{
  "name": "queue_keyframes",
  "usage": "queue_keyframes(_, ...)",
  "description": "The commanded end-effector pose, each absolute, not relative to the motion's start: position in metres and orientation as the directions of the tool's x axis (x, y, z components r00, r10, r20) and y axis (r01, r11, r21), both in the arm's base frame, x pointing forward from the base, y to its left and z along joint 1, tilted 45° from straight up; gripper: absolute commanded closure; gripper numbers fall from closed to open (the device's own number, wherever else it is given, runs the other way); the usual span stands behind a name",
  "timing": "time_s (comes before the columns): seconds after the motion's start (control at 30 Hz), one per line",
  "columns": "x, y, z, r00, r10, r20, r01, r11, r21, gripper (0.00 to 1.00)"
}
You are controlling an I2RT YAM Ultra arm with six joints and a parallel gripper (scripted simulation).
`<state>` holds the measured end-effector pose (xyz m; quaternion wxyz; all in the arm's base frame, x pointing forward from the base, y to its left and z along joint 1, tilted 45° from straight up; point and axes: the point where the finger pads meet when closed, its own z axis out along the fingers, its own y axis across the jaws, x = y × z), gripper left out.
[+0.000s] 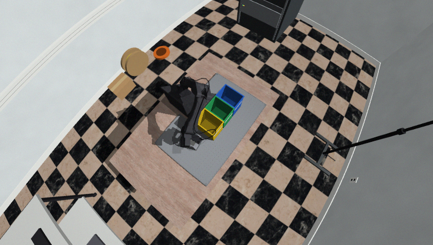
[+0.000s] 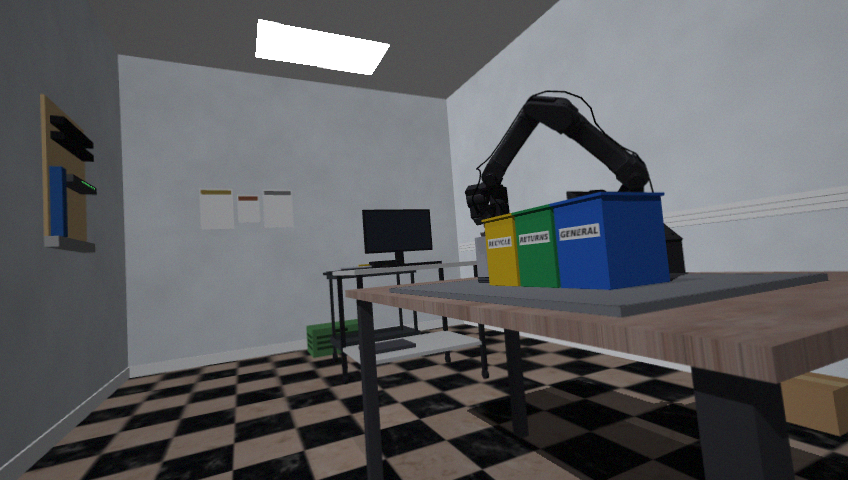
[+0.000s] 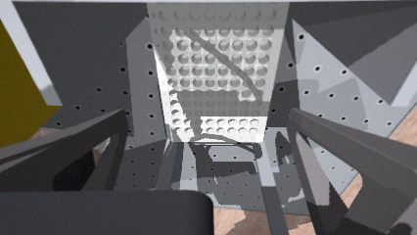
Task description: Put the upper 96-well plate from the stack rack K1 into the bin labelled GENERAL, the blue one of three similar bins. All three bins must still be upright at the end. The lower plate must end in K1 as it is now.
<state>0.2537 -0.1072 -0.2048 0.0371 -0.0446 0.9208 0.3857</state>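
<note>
The upper 96-well plate (image 3: 215,83) lies white and flat on top of the stack rack K1 (image 3: 188,168) (image 1: 192,145), straight below my wrist. The lower plate is hidden beneath it. My gripper (image 3: 208,117) (image 1: 183,140) (image 2: 484,209) is open wide and empty. It hangs a little above the plate, with one finger out to each side. The blue GENERAL bin (image 1: 231,96) (image 2: 606,237) stands upright at the far end of the bin row.
The green RETURNS bin (image 1: 219,107) (image 2: 535,246) and the yellow RECYCLE bin (image 1: 209,121) (image 2: 499,249) (image 3: 20,98) stand upright beside the blue one. The yellow bin is close to the rack. All rest on a grey perforated mat (image 1: 212,157) (image 3: 333,83) on the wooden table (image 1: 145,170).
</note>
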Motion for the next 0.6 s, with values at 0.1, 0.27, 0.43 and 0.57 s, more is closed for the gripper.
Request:
queue_keyframes(0.1,0.255,-0.099,-0.215,-0.993,-0.032,-0.110,-0.101,0.698,0.709,0.00)
queue_keyframes(0.27,0.254,-0.095,-0.220,-0.994,-0.027,-0.109,-0.097,0.699,0.709,0.00)
queue_keyframes(0.43,0.255,-0.088,-0.226,-0.993,-0.033,-0.110,-0.101,0.699,0.708,0.00)
queue_keyframes(0.57,0.258,-0.092,-0.229,-0.993,-0.021,-0.118,-0.099,0.706,0.702,0.00)
